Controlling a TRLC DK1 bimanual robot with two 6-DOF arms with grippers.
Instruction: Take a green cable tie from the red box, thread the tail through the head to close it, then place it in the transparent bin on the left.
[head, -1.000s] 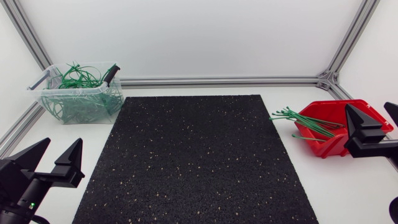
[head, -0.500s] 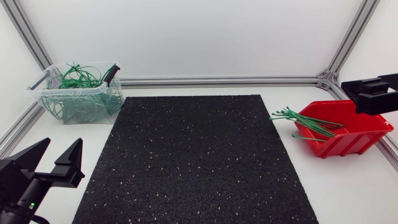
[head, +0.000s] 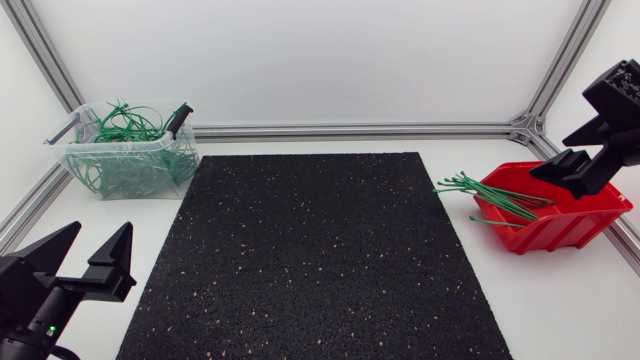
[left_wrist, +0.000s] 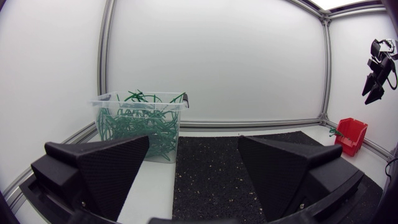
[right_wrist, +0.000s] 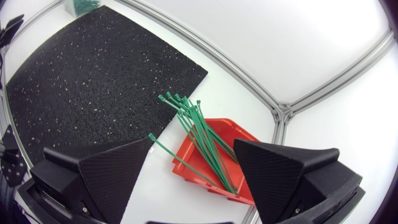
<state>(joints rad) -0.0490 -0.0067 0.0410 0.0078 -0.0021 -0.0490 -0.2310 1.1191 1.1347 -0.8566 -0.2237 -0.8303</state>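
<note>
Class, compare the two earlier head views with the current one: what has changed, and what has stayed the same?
The right gripper moved from the red box's right end, passed its far side, and now hangs tilted above it, open and empty. Nothing was grasped or released. The left gripper, green cable ties, transparent bin and black mat stayed put.

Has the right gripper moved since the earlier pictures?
Yes. In the head view the right gripper went from the right end of the red box to above its far rim.

Matte black, wedge-fingered left end effector (head: 101, 230)
</note>
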